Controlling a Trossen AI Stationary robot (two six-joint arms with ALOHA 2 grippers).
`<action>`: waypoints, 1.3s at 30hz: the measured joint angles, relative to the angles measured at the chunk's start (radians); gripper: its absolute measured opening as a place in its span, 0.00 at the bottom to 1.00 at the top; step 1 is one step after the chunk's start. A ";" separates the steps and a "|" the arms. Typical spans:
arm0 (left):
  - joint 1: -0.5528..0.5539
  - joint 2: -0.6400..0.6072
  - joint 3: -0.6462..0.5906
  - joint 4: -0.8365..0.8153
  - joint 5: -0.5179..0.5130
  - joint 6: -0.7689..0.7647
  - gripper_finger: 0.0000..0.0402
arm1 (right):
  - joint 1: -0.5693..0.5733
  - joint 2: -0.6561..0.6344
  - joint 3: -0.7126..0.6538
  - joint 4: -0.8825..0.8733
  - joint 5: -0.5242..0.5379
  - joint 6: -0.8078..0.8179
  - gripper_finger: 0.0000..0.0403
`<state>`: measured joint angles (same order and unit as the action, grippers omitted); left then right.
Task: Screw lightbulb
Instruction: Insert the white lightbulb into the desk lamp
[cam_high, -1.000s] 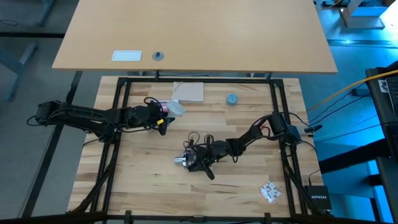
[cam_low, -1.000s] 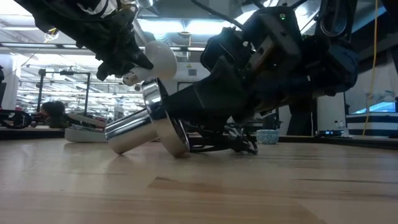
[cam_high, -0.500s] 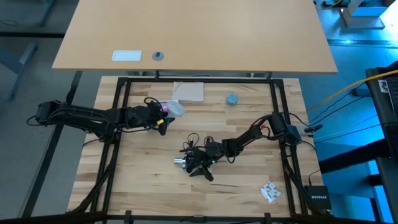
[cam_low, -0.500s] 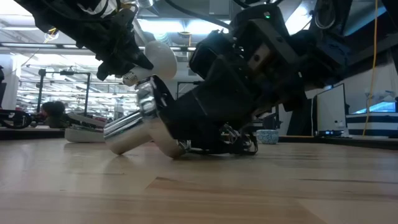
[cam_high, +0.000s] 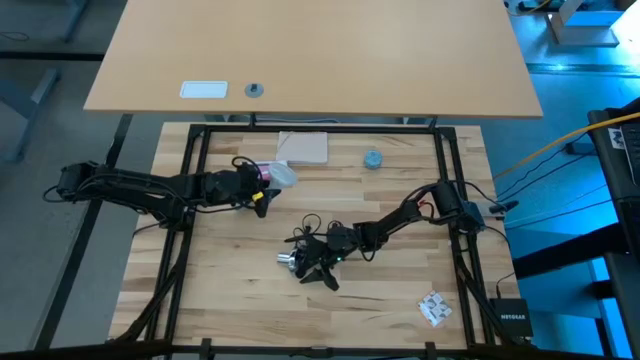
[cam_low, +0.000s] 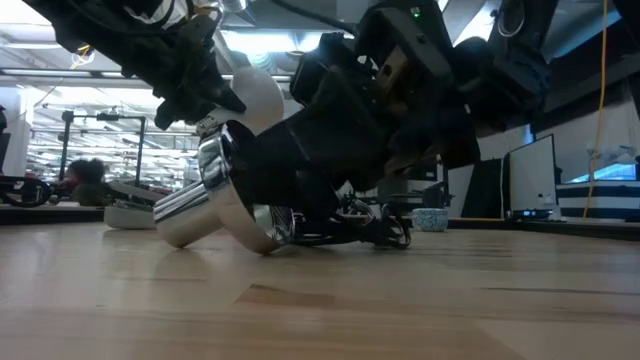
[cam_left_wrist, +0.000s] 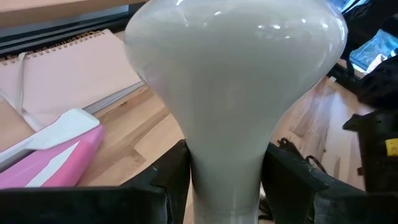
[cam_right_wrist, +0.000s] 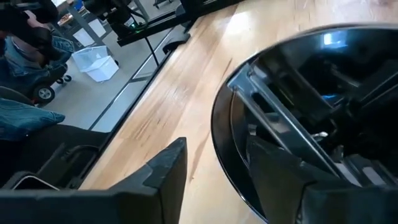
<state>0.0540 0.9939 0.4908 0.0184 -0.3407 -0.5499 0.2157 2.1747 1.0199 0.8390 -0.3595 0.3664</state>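
One lightbulb (cam_left_wrist: 233, 81) is held aloft by the left gripper (cam_high: 258, 190), its narrow neck pinched between the two dark fingers (cam_left_wrist: 163, 180) with the white globe sticking out in front. It is judged light, smooth and breakable; the tapered neck just above the screw base looks the safest place for a firm but gentle hold, and that is where it is taken.

Nearby on the table, the silvery socket (cam_low: 215, 200) is tipped on its side with its open mouth raised toward the bulb, and apparently has the right gripper open at its rim, though the fingers are partly hidden. A black cord (cam_low: 375, 225) trails behind.

The butcher-block tabletop (cam_high: 240, 290) is bare wood. A notebook (cam_high: 303, 147), a blue-grey cap (cam_high: 373, 158) and a pink tool (cam_left_wrist: 53, 155) lie farther off. Beyond the table, a lit workshop is seen.
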 joint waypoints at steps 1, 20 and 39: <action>0.000 0.000 0.000 -0.010 0.000 0.000 0.39 | 0.000 -0.003 0.000 0.000 -0.001 0.000 0.41; 0.000 0.000 0.000 -0.054 0.000 -0.005 0.39 | -0.032 -0.150 0.001 -0.007 -0.112 -0.166 0.36; 0.000 0.000 0.000 -0.063 0.000 0.008 0.39 | -0.185 -0.158 0.000 -0.181 -0.178 -0.728 0.36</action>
<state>0.0540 0.9939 0.4908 -0.0441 -0.3408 -0.5423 0.0308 2.0163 1.0203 0.6583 -0.5374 -0.3619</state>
